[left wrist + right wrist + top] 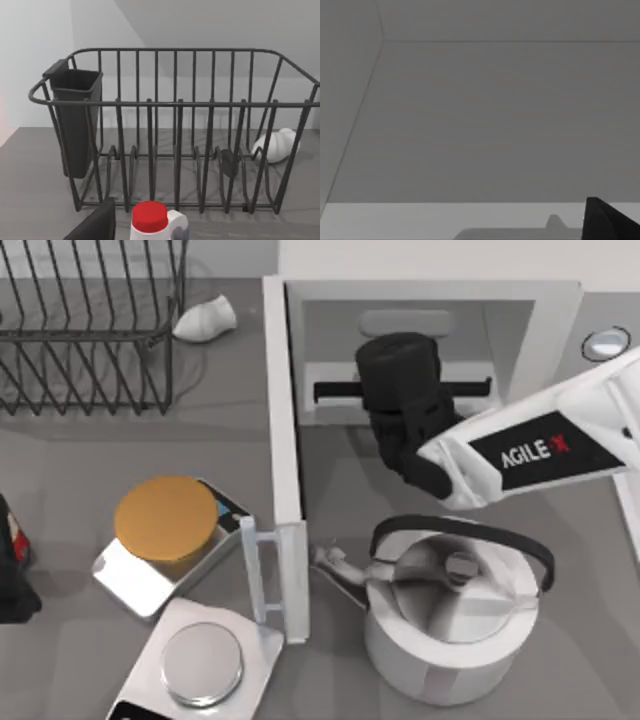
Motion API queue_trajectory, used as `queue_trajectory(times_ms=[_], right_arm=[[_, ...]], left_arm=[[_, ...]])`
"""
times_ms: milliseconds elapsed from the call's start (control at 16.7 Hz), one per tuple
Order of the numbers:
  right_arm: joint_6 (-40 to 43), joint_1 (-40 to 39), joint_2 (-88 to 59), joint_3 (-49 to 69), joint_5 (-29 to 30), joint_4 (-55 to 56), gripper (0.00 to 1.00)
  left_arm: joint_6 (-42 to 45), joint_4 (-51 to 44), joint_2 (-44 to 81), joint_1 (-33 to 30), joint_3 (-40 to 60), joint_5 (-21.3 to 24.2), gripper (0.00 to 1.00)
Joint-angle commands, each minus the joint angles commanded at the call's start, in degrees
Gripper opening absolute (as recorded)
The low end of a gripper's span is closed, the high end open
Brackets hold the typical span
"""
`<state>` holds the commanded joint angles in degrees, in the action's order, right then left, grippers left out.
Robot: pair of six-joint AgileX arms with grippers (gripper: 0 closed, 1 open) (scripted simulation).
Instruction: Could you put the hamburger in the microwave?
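The grey table (90,500) carries microwave (560,330), kettle (450,630), rack (90,330), scales (200,665).

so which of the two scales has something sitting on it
The scale nearer the dish rack: an orange disc lies on it. The other scale, at the table's front edge, shows a bare metal pan.

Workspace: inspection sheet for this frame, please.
Surface: grey table, crowded.
Job's things: microwave at the back, door swung open toward the front; hamburger not made out.
Clutter: wire rack at back left with a dark cup hung inside; white lump beside the rack; orange disc on a scale; second scale bare; white kettle in front of the microwave; red-capped bottle.
Grippers: right gripper reaches into the microwave cavity, jaws spread wide, partly in view; left arm parked at the left edge.
Cables: nothing seen.
Surroundings: pale wall behind the rack.
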<state>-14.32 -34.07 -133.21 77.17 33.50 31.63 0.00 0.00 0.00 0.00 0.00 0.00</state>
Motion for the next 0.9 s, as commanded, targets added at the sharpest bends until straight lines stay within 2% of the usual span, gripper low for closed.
queue_trajectory(times_ms=[360, 900], right_arm=[[0.5, 0.2, -1.8, 3.0, -0.5, -1.6, 0.00], [2.6, 4.2, -18.7, 34.8, -4.7, -13.0, 0.00]], left_arm=[[0.0, 0.0, 0.0, 0.0, 0.0, 0.0, 1.00], [0.0, 0.0, 0.0, 0.0, 0.0, 0.0, 1.00]])
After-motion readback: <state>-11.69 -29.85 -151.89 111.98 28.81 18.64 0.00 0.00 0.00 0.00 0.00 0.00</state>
